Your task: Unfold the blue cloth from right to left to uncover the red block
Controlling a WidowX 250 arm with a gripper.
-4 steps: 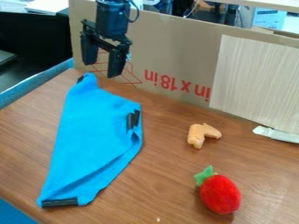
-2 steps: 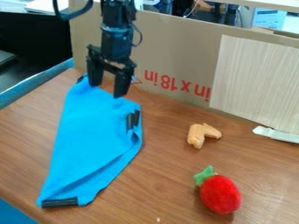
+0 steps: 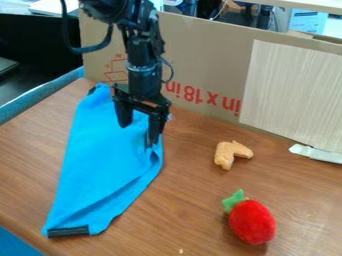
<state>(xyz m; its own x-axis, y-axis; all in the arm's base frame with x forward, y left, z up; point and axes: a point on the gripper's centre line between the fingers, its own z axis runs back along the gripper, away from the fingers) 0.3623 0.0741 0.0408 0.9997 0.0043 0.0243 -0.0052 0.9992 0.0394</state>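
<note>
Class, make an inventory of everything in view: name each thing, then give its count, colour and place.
Cloth: one, blue, left on table
Strips: at least two, black, on cloth's corners
Strawberry: one, red with green top, near right
Lumpy bent piece: one, orange-tan, right of centre
Table: one, brown, beneath
Cardboard: one, tan, behind table
Panel: one, pale, against cardboard
Background items: uncountable, mixed colours, beyond cardboard
Arm: one, black, upper left
Gripper: one, black, over cloth

Tan cardboard [image 3: 207, 55] behind the wooden table [image 3: 194, 220], perhaps a dark cabinet [image 3: 40, 45] left.
</note>
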